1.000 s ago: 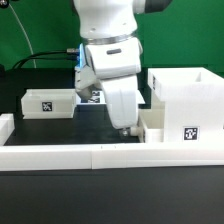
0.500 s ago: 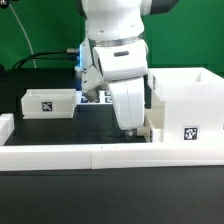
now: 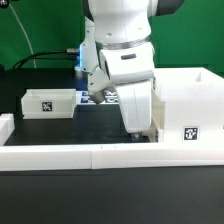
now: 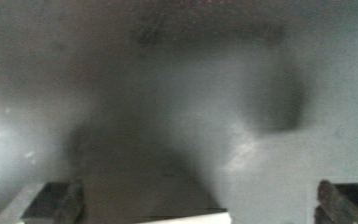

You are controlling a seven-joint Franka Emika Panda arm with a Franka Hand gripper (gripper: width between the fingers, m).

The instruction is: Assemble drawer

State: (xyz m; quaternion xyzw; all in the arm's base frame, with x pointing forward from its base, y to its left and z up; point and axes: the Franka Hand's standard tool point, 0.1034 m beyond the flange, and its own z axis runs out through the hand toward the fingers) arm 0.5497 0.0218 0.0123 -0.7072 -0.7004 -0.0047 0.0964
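The drawer's tall boxy housing stands at the exterior view's right. A square tag is on its front face. A tagged tray sits at the left. My gripper hangs low at the left side of the housing. In the wrist view my gripper is open, its fingers far apart, with a blurred dark grey surface filling the view and a white edge between the fingers. It holds nothing.
A long low white bar runs along the front of the table, with a raised end at the left. The marker board lies behind the arm, mostly hidden. Green backdrop and cables are at the back.
The arm has moved toward the exterior view's right, the gripper staying low at the left side of the drawer's housing.
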